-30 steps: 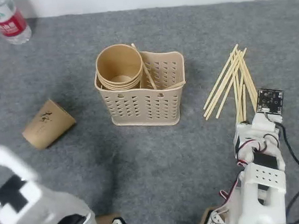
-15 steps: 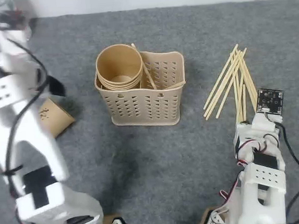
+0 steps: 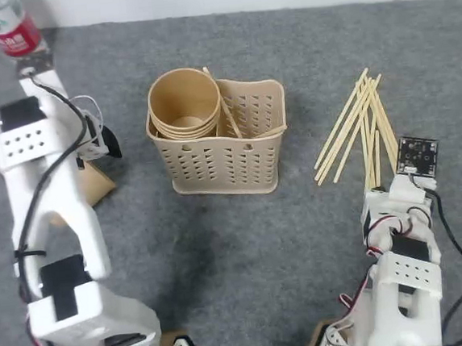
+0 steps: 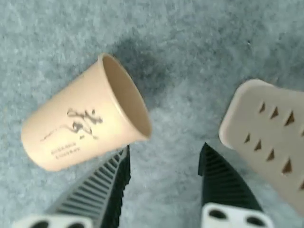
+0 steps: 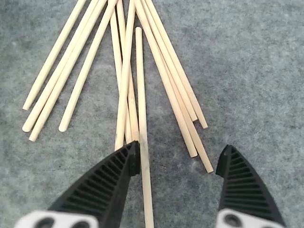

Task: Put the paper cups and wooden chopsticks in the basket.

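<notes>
A brown paper cup (image 4: 85,128) lies on its side on the grey carpet, its mouth toward the basket; in the high view this cup (image 3: 96,183) is partly hidden under the left arm. My left gripper (image 4: 164,159) hangs open just above it, one finger beside the cup's rim. The beige basket (image 3: 250,159) holds stacked paper cups (image 3: 184,104) and a few chopsticks (image 3: 227,112). Several loose wooden chopsticks (image 5: 128,71) lie fanned on the carpet, and my right gripper (image 5: 179,154) stands open over their near ends.
A plastic bottle (image 3: 10,30) stands at the far left corner. The basket's corner (image 4: 266,133) is close to the left gripper. Bare carpet (image 3: 246,253) stretches in front of the basket, between the two arms. The right arm (image 3: 404,231) sits at the front right.
The left arm has swung up from the front left corner and come down over the lying cup. The right arm has not moved.
</notes>
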You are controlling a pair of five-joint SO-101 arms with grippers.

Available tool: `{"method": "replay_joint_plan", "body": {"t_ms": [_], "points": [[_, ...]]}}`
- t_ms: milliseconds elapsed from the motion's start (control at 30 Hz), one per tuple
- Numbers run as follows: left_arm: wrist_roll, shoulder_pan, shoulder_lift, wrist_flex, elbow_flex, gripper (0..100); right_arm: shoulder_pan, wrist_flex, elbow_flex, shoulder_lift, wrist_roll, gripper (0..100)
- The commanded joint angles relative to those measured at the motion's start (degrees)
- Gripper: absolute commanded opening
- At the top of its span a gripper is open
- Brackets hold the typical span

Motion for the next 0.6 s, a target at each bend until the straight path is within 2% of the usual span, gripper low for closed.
{"method": "replay_joint_plan", "body": {"t_ms": [0,233,567], "points": [[0.3,0.4,-2.8,-5.1,2.3,22,-0.3,-1.2,-0.4,-0.7,-0.6,26.3],[-2.5,-3.8,-2.7,-11.4,6.8,21,-0.3,-1.2,-0.4,-0.7,-0.6,26.3],[-19.3,-19.3,-2.7,-12.2,7.4,19,-0.3,-1.1,-0.4,-0.7,-0.6,26.3]]}}
